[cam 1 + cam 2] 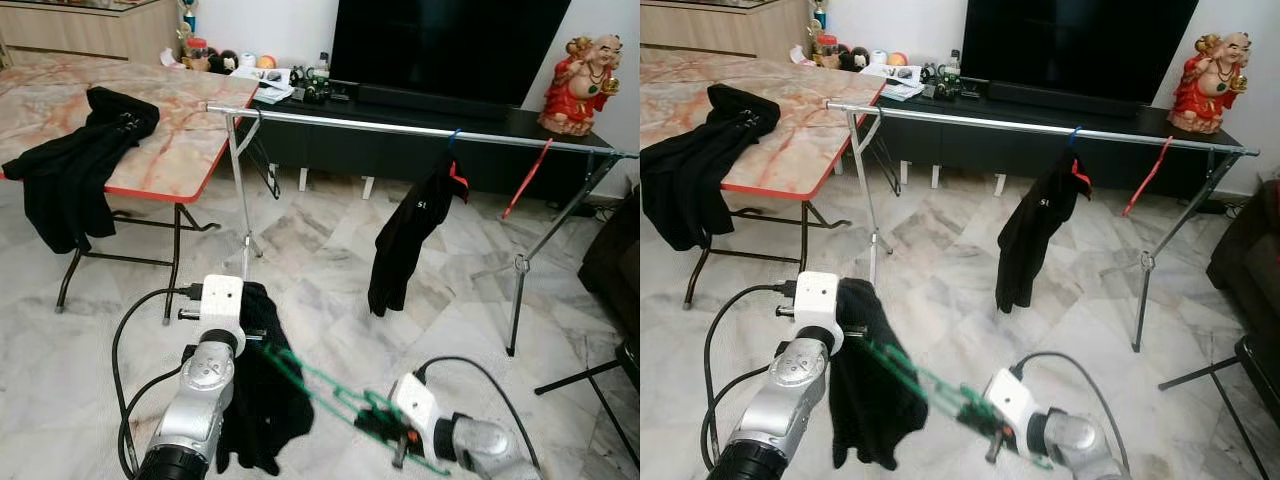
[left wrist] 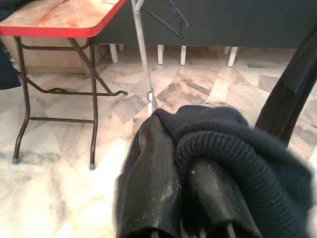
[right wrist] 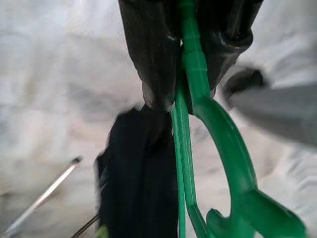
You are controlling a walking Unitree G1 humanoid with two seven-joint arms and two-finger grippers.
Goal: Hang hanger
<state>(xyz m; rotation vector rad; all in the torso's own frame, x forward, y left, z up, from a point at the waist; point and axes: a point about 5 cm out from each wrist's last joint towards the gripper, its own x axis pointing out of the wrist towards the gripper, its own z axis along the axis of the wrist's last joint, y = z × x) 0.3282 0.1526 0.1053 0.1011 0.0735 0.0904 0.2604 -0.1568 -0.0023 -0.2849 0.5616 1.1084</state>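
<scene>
Green hanger (image 3: 190, 74) clamped between right gripper (image 3: 190, 59) fingers, left gripper (image 2: 190, 198) closed on dark garment (image 2: 237, 148).

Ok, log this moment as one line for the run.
left gripper: shut on black garment | right gripper: shut on green hanger | rail: ahead, not reached

The green plastic hanger (image 1: 330, 395) is pinched in the right claw (image 3: 184, 74). It lies almost flat, reaching in front of the black garment (image 1: 262, 400) clamped by the left claw (image 2: 190, 198).
</scene>
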